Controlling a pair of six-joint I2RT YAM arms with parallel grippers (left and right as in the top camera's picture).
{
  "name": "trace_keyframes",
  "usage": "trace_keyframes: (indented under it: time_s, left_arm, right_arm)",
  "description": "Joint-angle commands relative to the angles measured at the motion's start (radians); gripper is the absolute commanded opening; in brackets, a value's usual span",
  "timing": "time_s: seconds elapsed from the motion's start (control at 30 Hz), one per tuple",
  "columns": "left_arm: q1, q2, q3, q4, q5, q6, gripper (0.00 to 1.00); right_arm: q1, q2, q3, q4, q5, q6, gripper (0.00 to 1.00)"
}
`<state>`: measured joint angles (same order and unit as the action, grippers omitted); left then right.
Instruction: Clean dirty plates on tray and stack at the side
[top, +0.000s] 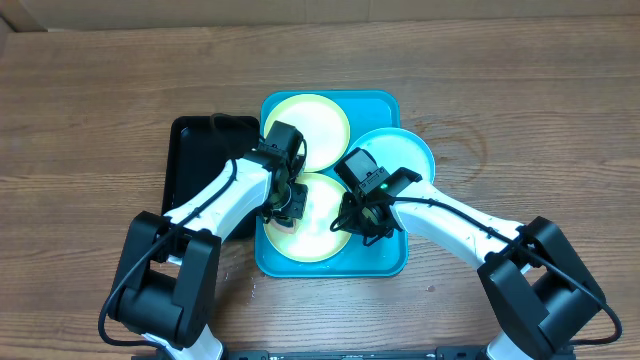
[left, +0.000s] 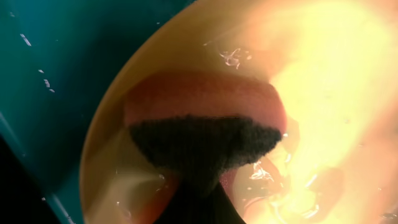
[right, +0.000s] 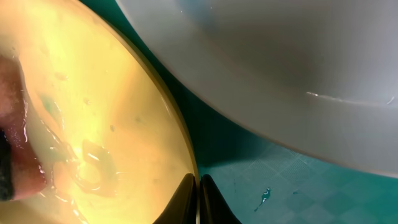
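The turquoise tray (top: 390, 262) holds three plates. One yellow-green plate (top: 308, 120) lies at the back and a light blue plate (top: 405, 152) at the right. The other yellow-green plate (top: 318, 235) lies at the front. My left gripper (top: 286, 203) is shut on an orange sponge with a dark scrub pad (left: 205, 118), pressed on the wet front plate (left: 336, 81). My right gripper (top: 362, 218) is shut on that plate's right rim (right: 198, 186). The right wrist view also shows the front plate (right: 106, 106), the blue plate's upper face and the tray floor (right: 292, 180).
A smaller black tray (top: 190, 160) lies against the turquoise tray's left side, under my left arm. The wooden table (top: 520, 110) surrounds both trays. Water drops lie on the tray floor (right: 266, 196).
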<state>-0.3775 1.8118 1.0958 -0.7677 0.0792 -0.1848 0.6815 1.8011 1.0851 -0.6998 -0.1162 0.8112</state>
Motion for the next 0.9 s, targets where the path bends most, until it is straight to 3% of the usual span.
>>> trace_keyframes:
  time_s: [0.0, 0.13, 0.33, 0.63, 0.87]
  left_arm:
    - [-0.002, -0.001, -0.023, 0.006, 0.216, 0.031, 0.04]
    - [0.011, -0.002, 0.033, -0.042, 0.319, 0.059, 0.04]
    - [0.034, -0.021, 0.207, -0.167, 0.332, 0.081, 0.04]
    - [0.034, -0.025, 0.243, -0.233, 0.137, 0.061, 0.04]
    - [0.034, -0.016, 0.134, -0.155, 0.006, 0.005, 0.04]
  right_arm:
    - [0.005, -0.002, -0.013, 0.005, -0.001, 0.000, 0.04]
    - [0.005, -0.002, -0.013, 0.005, -0.001, 0.000, 0.04]
    - [0.005, -0.002, -0.013, 0.004, -0.001, 0.000, 0.04]
    - [0.005, -0.002, -0.013, 0.004, -0.001, 0.000, 0.04]
    - [0.005, -0.002, -0.013, 0.004, -0.001, 0.000, 0.04]
